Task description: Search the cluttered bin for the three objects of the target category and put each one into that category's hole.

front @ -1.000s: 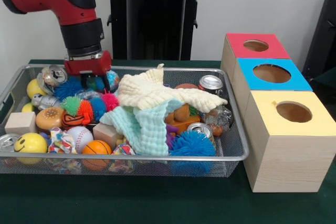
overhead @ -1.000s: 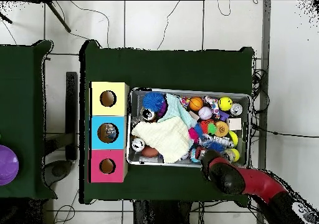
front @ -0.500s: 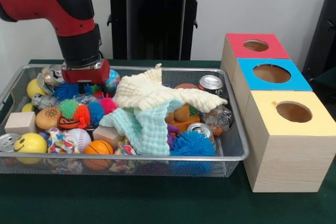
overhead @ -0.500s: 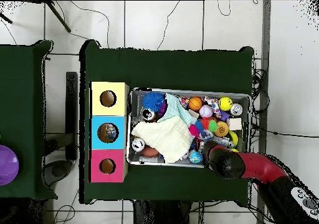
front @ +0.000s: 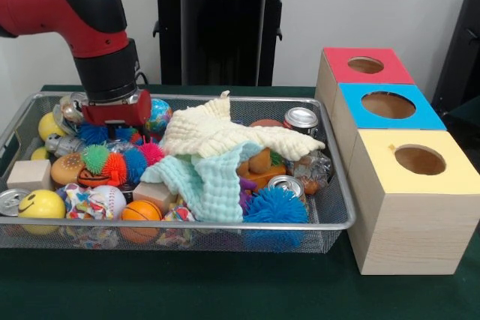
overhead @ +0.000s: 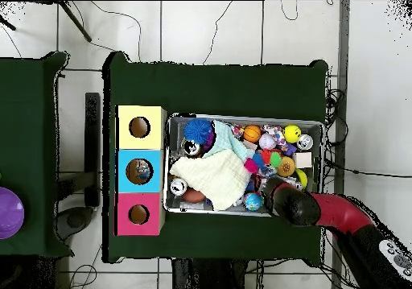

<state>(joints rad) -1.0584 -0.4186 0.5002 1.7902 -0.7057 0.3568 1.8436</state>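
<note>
The hand (front: 116,121) is sinking further into the bin's (front: 300,226) far-left toys, among the spiky balls (front: 96,134). Its grip is wide open; whether anything is between the tips is hidden, cannot tell. The globe ball (front: 159,114) is now showing beside it.

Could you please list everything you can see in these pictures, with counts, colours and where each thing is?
Wire bin: one, silver, on the green table.
Cloths: two, cream over mint, bin's middle.
Cans: at least three, silver, two right of the cloths, one at the left front corner.
Spiky balls: several; blue at front right, others left.
Smiley ball: one, yellow, front left.
Wooden blocks: two, left half.
Boxes: three, red, blue, yellow tops, each holed.
Gripper: down among the left toys; arm red and black.
</note>
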